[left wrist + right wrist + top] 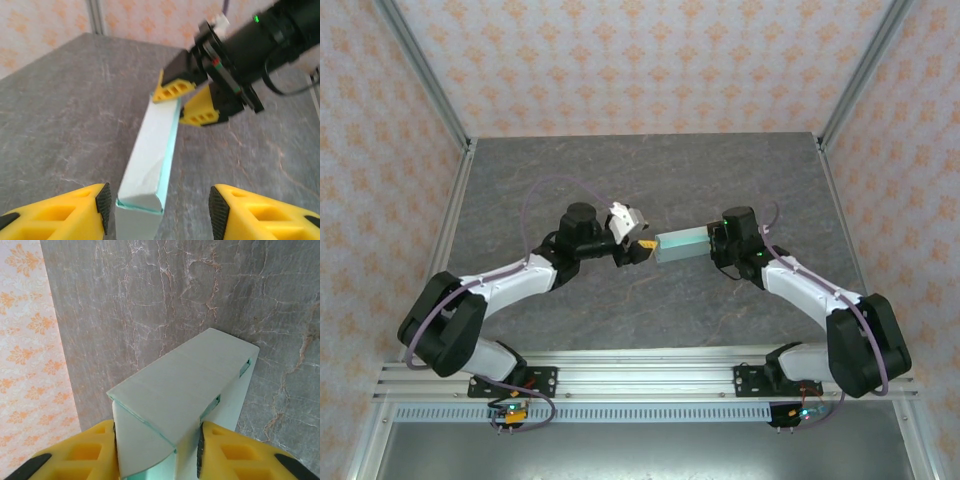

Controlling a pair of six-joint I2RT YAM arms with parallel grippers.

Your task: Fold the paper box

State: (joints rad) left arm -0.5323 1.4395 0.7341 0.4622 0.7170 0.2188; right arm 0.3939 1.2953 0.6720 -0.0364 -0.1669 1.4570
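Folded paper box (682,243) pinched at one end
The right gripper (157,440) clamps it; the left gripper (157,202) stands spread round the other end. Light, crushable card, I judge: best held gently at folded edges.

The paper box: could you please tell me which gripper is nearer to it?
Right. The right gripper is clamped on one end of the paper box, touching both sides. The left gripper stands open around the opposite end, a gap visible beside it.

Robot lab test cell. Alu frame posts (425,72) hold wallpaper-print panels (640,60) round a grey stone-look tabletop (640,170). 2 robot arms (510,280) bolted to slotted rail (650,378).
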